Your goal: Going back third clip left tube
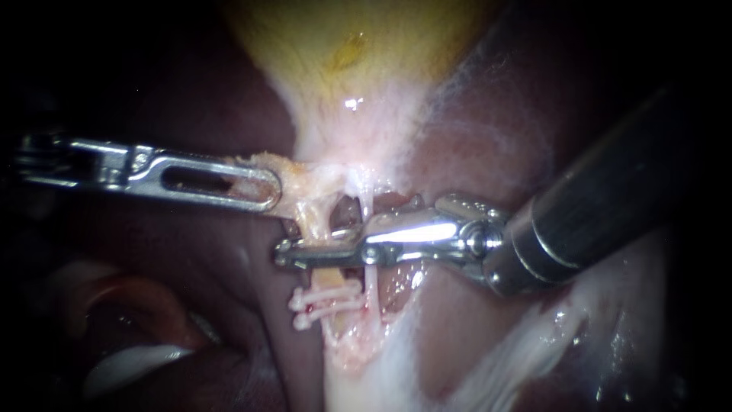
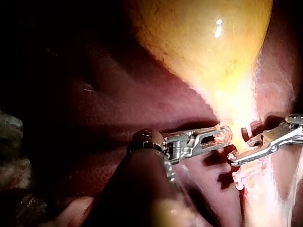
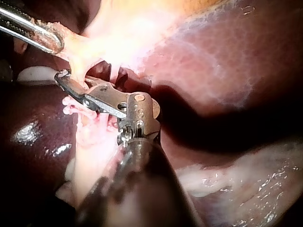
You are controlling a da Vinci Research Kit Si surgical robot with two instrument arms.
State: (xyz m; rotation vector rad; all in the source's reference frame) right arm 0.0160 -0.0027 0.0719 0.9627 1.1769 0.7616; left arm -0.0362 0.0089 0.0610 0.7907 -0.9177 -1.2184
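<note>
My right instrument (image 1: 284,254), a long dark shaft ending in a slim silver claw, lies across the two pale tubes that run down from the yellow, glossy gallbladder (image 1: 343,46) over the dark red-brown liver (image 1: 191,114). Its claw stands slightly apart. A narrow gap shows between the two blades, and the thicker, tan left tube (image 1: 333,281) crosses that gap. Just below the claw, two white plastic clips (image 1: 320,307) sit around the left tube, close together. The claw covers the spot where a third clip would sit, so I cannot tell whether one is there.

The thin whitish right tube (image 1: 371,294) passes close beside the same claw. My left instrument (image 1: 271,197), with its slotted silver claw, is clamped on the pale yellowish neck tissue (image 1: 313,187) under the gallbladder and holds it out to the left so the tubes stand taut.

I judge this to be the backing-out step, with the right instrument due to leave the left tube. The next move calls for a straight pull back along my own shaft line. The claw should stay wide enough not to drag the left tube or catch the thin right tube. The left hold should stay steady so nothing springs toward the claw.
</note>
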